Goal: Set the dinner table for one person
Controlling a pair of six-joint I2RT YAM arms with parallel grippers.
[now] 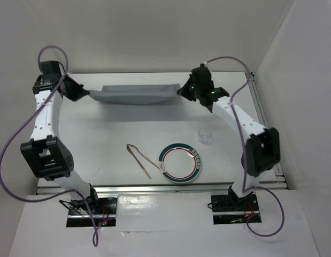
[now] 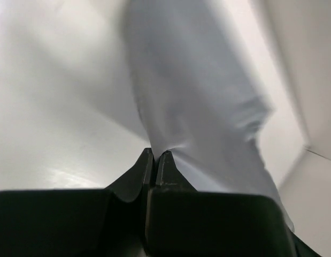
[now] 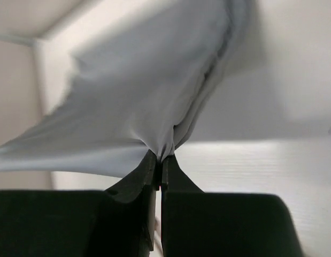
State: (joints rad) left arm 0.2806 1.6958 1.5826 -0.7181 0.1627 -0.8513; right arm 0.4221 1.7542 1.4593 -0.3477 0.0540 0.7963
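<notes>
A grey cloth (image 1: 136, 94) hangs stretched between my two grippers over the far part of the white dinner table (image 1: 101, 139). My left gripper (image 1: 86, 94) is shut on the cloth's left end; the left wrist view shows the cloth (image 2: 197, 96) pinched at the fingertips (image 2: 156, 156). My right gripper (image 1: 182, 91) is shut on the right end; the right wrist view shows the cloth (image 3: 133, 101) bunched at the jaws (image 3: 161, 158). A white plate with a green and red rim (image 1: 179, 163), copper-coloured cutlery (image 1: 141, 158) and a clear glass (image 1: 206, 134) sit on the near part of the table.
White walls close in the table at the back and right (image 1: 299, 64). A metal rail (image 1: 170, 188) runs along the near edge by the arm bases.
</notes>
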